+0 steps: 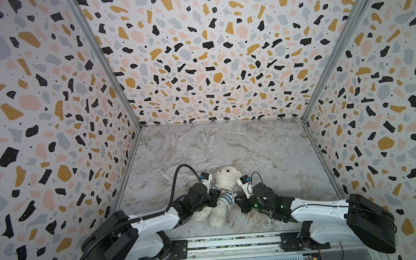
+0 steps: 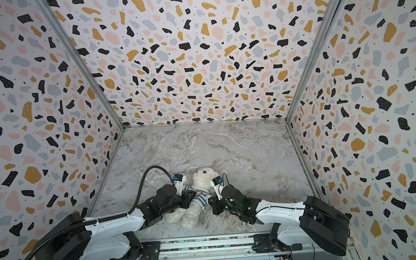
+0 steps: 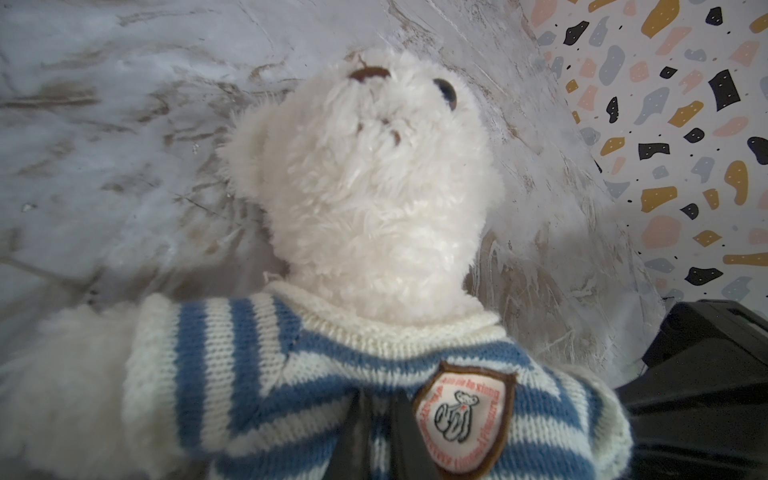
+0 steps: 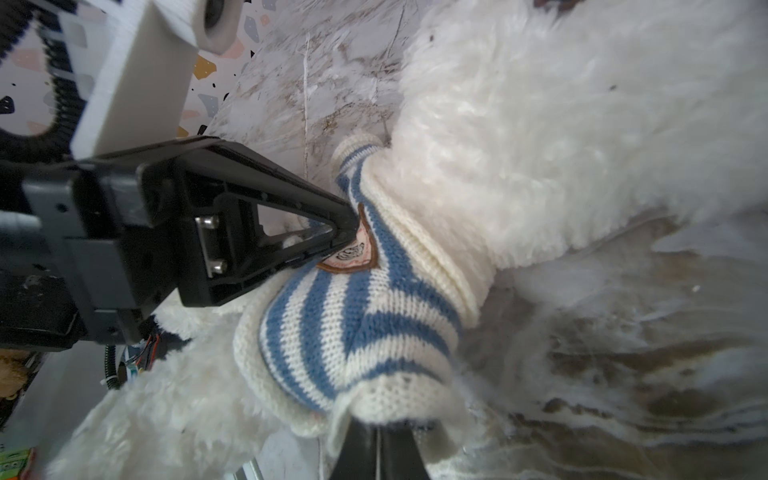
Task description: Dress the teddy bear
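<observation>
Teddy bear (image 1: 225, 181) by table's (image 1: 251, 145) front edge between your pincers, left pincer (image 4: 349, 228) pinching striped shirt (image 4: 353, 332) near badge (image 3: 465, 415), right pincer (image 4: 376, 444) pinching shirt's edge, bear's arms hidden from above.

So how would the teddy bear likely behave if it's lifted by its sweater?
Probably floppy: the teddy bear is plush, its legs sprawled limp on the table. Likely light for its size, given the fluffy fur. The striped sweater is knit and puckers where the left gripper pinches it, so it may stretch first.
</observation>
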`<state>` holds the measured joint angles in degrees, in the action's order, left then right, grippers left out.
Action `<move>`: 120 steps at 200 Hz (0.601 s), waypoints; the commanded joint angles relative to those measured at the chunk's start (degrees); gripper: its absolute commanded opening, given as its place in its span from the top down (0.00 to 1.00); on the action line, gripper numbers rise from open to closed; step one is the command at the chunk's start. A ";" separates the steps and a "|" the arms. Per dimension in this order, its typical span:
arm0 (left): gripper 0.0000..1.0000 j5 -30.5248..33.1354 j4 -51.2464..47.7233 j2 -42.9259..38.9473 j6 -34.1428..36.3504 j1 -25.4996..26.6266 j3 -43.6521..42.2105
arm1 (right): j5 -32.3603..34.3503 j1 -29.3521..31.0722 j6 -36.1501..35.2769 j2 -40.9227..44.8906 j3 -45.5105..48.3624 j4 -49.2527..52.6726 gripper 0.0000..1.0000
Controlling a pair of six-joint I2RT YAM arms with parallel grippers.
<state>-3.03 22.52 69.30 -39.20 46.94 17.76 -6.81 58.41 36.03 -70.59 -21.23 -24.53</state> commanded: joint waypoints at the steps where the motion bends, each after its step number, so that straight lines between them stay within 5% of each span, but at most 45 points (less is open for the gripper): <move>1: 0.87 -1.51 -4.83 0.96 2.96 -0.36 -1.96 | -2.14 0.30 -2.48 -1.80 -3.64 -2.44 0.89; 53: 0.91 -6.38 -9.03 -1.24 10.61 -0.38 -0.06 | -3.99 0.39 -8.55 -5.31 -6.81 -6.00 0.83; 120: 0.98 -7.49 -6.44 2.32 10.76 -0.42 -0.97 | 1.00 1.25 -13.39 -7.57 -10.71 -3.91 0.71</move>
<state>-6.17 20.14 69.47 -29.71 45.91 18.26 -7.75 58.70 24.93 -78.13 -28.86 -26.17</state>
